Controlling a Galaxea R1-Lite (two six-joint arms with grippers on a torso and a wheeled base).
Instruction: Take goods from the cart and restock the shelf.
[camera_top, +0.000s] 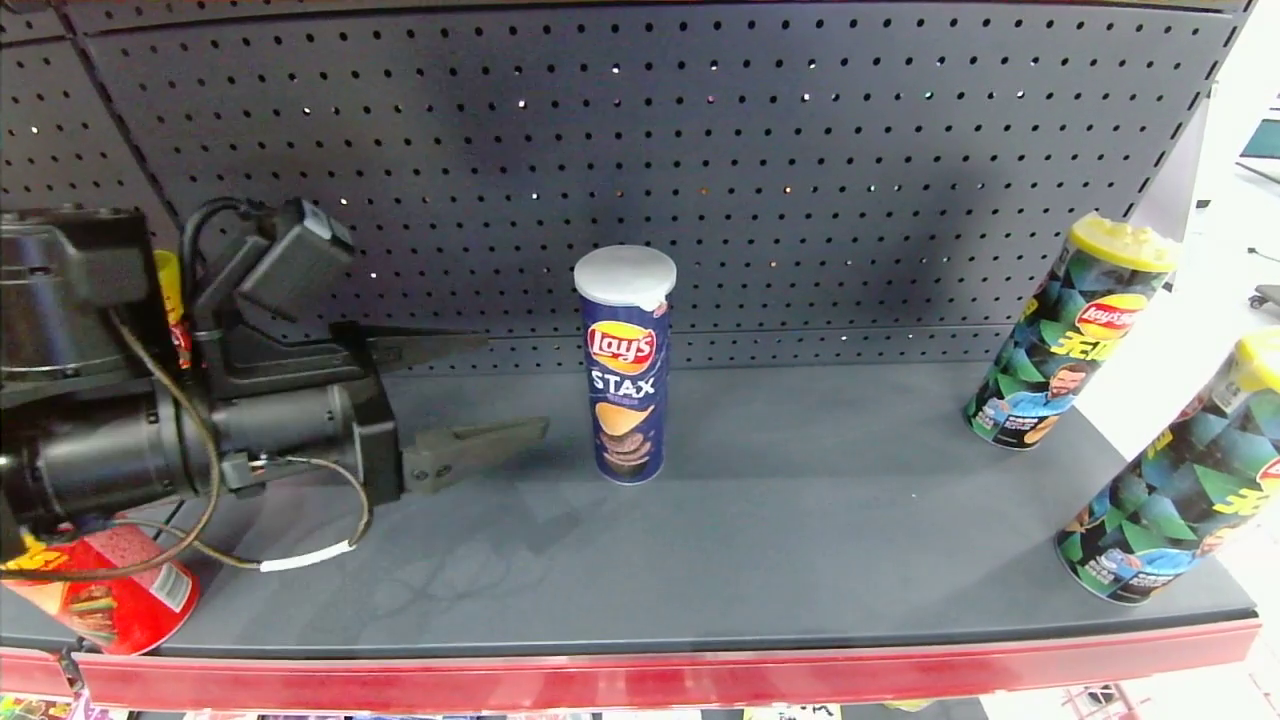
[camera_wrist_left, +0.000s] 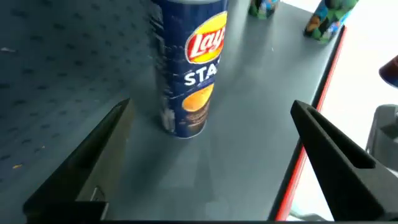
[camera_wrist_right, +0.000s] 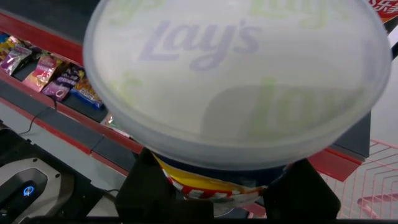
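While left fingers gape beside the shelf's blue can, right fingers grip another can.

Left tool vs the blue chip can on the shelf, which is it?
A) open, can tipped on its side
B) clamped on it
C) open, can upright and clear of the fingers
C: the left tool is open and the blue can stands upright on the shelf just past it, untouched.

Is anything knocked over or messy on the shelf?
Nothing stands out. The blue can stands upright in the middle, and nothing is spilled. The green cans at right seem to lean outward, likely the camera's wide view. The red can is partly hidden.
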